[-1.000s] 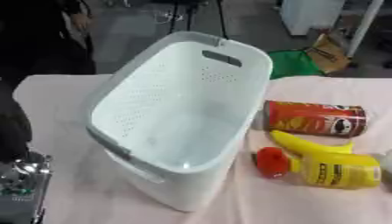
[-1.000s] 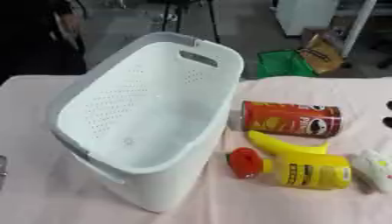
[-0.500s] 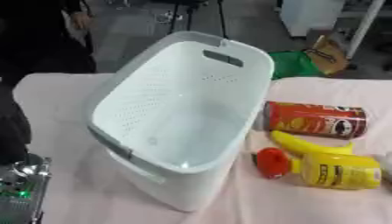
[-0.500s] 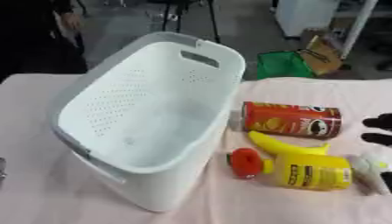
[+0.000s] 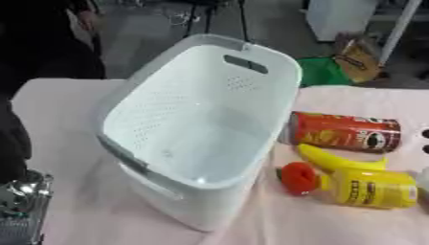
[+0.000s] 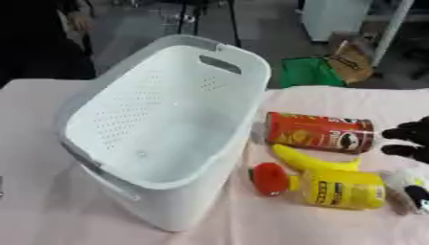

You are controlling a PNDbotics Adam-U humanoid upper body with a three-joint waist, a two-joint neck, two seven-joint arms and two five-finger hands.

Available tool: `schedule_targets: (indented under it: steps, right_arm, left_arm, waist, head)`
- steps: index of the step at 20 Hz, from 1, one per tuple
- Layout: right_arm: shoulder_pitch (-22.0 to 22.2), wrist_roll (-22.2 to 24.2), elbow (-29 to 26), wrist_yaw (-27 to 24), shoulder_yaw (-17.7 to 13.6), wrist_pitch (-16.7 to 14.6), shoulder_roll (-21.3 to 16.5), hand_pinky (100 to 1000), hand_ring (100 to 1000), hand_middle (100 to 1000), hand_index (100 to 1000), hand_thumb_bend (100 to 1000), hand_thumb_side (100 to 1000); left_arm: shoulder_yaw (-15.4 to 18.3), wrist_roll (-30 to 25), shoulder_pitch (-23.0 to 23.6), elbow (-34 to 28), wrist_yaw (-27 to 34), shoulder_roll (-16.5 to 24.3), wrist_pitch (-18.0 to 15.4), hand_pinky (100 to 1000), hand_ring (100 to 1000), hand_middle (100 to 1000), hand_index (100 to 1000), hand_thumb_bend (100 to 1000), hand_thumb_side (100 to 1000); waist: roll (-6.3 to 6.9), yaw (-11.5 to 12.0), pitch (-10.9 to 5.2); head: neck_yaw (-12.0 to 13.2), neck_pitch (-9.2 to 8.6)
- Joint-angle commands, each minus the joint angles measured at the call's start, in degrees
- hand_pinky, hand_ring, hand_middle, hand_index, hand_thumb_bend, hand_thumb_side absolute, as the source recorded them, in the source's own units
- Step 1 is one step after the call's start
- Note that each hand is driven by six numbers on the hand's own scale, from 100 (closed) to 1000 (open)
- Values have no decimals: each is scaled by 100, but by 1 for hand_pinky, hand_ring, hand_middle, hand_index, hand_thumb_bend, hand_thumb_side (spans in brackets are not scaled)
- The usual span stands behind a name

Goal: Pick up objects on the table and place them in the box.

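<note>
Basket [image 6: 167, 139], white and perforated, stands empty on the pink-covered table [image 6: 33, 143]. Just right of it lies a red crisps can [image 6: 318, 132] on its side, with a banana [image 6: 306, 161] touching a yellow bottle beside a red toy fruit nearer the camera. The right robot hand [image 6: 408, 141] shows dark fingertips at the right edge, beside the can's lid, holding nothing; whether they curl I cannot tell. The left robot hand [image 5: 21, 201] rests at the lower left corner; its fingers cannot be made out.
</note>
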Motion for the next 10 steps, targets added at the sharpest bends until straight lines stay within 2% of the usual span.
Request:
schedule_targets:
  steps: [1,10]
  right_arm:
    - [-214,1,2,-60,5,46,-259,964,1000,1000,1000,100,926]
    - [-867,66,233,-174,261,-71,-183,975,1000,1000,1000,100,933]
  left_arm:
    - [-25,-40,-105,-69,36,11,-12,903,939,1000,1000,235,1000]
    - [-67,-96,-125,-69,86,-47,-27,905,939,1000,1000,238,1000]
  waist:
    - [-10,12,-131]
    - [-2,138,-149]
  head:
    - [-196,19]
    - [-239,-46]
